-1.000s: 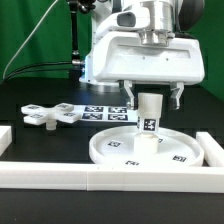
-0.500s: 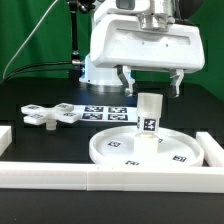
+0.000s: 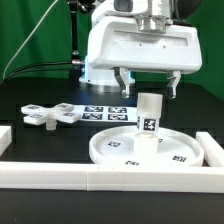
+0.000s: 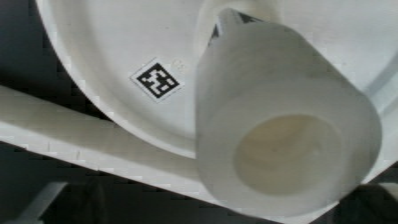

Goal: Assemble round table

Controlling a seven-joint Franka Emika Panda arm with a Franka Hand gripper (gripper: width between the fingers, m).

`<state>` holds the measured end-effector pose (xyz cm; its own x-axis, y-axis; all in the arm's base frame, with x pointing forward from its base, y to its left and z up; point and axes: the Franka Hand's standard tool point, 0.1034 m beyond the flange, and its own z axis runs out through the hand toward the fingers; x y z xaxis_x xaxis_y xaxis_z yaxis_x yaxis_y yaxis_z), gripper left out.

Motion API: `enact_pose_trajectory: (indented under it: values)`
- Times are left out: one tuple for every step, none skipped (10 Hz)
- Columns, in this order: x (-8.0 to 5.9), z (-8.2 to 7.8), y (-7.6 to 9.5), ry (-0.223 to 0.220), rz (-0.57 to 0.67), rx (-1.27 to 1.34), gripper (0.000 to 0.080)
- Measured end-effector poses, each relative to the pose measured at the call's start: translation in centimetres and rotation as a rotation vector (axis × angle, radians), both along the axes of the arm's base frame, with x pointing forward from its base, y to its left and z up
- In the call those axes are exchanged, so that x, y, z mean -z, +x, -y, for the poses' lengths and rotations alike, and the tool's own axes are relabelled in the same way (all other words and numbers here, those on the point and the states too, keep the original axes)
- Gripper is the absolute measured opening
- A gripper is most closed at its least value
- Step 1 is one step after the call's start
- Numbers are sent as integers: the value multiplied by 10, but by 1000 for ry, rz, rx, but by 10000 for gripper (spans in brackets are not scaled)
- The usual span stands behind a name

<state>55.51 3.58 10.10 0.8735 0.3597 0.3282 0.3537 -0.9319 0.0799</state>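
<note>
End effector (image 3: 148,87) hung w/ fingers apart, gripping nothing, above the cylinder leg (image 3: 149,120), upright on the round disc (image 3: 105,150); cross-shaped piece (image 3: 52,112) lay on table (image 3: 40,140), exterior view's left.

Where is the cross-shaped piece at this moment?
In the exterior view the cross-shaped piece lies flat on the black table at that view's left, next to the marker board and left of the round disc.
</note>
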Motion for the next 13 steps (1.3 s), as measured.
enact_pose_trajectory:
  values:
    - [1, -4, -6, 7, -90, 18, 649]
    - [0, -9, -6, 15, -139, 35, 649]
    - [1, -14, -9, 13, -215, 30, 649]
    - [0, -17, -8, 12, -250, 27, 649]
    - [1, -20, -13, 11, -334, 34, 649]
    - [3, -15, -9, 6, -325, 17, 649]
    - [6, -10, -11, 3, -315, 18, 649]
    - [8, -6, -13, 2, -319, 22, 649]
    - [9, -4, -13, 1, -310, 20, 649]
    - [13, -3, -14, 0, -303, 20, 649]
    - [17, -3, -14, 0, -301, 18, 649]
    - [18, -2, -13, -2, -299, 8, 649]
    - [18, -2, -13, -2, -298, 6, 527]
